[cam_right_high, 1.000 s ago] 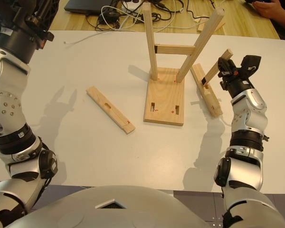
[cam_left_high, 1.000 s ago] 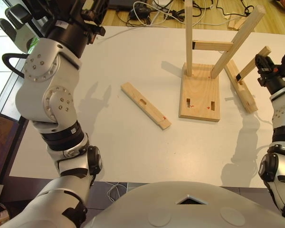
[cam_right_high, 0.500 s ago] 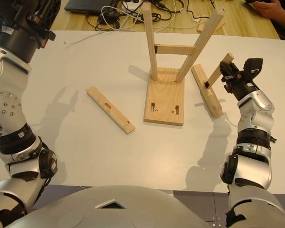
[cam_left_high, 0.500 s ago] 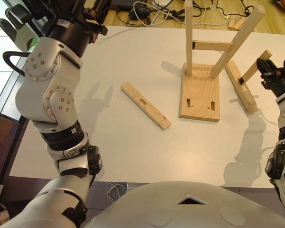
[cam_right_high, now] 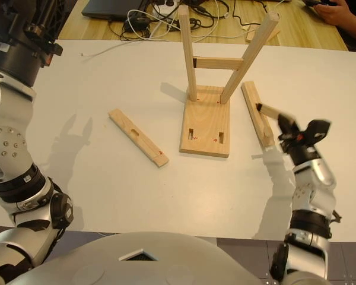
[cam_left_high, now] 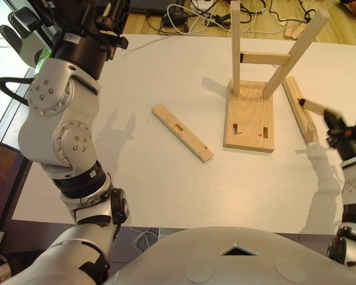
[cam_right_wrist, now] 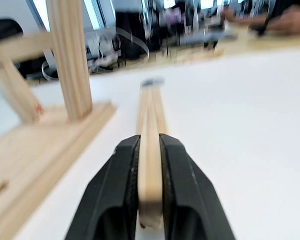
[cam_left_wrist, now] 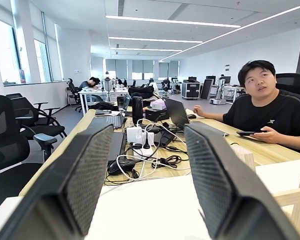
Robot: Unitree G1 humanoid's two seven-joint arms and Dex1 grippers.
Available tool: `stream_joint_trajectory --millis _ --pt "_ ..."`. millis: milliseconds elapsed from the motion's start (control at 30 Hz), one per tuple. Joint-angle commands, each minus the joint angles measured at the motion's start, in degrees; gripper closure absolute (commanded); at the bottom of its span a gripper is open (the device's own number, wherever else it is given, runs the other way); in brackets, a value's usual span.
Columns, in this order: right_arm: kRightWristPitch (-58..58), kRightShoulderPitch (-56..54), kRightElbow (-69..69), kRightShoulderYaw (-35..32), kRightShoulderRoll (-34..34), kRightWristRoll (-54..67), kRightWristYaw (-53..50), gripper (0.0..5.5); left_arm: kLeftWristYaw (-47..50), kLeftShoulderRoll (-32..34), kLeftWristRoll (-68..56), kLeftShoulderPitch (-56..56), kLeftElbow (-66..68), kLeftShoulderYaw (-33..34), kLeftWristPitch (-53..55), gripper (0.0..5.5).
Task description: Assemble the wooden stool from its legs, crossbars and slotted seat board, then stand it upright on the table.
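Sitting flat on the table (cam_left_high: 136,196), the seat board (cam_left_high: 249,127) has an upright leg (cam_left_high: 235,47) and a tilted leg (cam_left_high: 293,50) in its far slots, with a crossbar (cam_left_high: 266,57) joining them. Loose leg (cam_left_high: 182,131) lies left of the board, right-side leg (cam_left_high: 296,104) just beside it. Right gripper (cam_right_wrist: 149,145) is clamped on a second crossbar (cam_right_wrist: 150,120), whose far end meets the right-side leg. Left gripper (cam_left_wrist: 149,129) is raised at far left, fingers wide apart, nothing between.
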Motion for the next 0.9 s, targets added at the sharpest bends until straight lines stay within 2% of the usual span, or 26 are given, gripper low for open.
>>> stream_joint_trajectory --millis 33,233,367,533,633,700,800,900 --pt "7.3 4.4 -4.0 2.4 0.1 -1.5 -1.9 5.1 1.3 -0.4 -0.4 0.7 -1.4 0.2 1.1 2.91" --pt "9.6 -1.2 -4.8 2.3 -1.5 -2.2 -3.3 5.1 1.6 -0.4 -1.0 0.9 -1.2 0.5 0.7 2.91" --pt "12.0 -10.7 -8.7 4.7 -7.7 -5.6 -2.0 5.1 2.1 -0.5 -0.9 2.0 -1.9 0.9 0.3 2.91" --pt "15.9 -17.4 -13.2 6.3 -18.6 -5.0 9.5 5.1 1.8 0.7 0.5 3.0 -2.5 -0.2 -0.3 2.91" --pt "13.9 -17.4 -14.6 6.8 -27.7 -5.9 21.1 5.1 1.3 1.6 1.4 3.0 -2.6 -0.8 -0.8 2.91" --pt "13.8 -18.0 -15.8 6.8 -30.7 -5.3 26.0 5.1 1.1 1.8 1.7 2.2 -2.3 -1.1 -1.1 2.91" --pt "14.7 -18.9 -21.0 7.9 -31.7 -3.1 29.9 5.1 1.6 1.4 2.3 -1.7 -0.8 -3.1 -1.1 2.91" --pt "17.4 -22.0 -28.2 11.3 -26.4 -0.8 26.4 5.1 1.5 -0.9 3.7 -10.8 4.2 -8.5 -2.1 2.91"
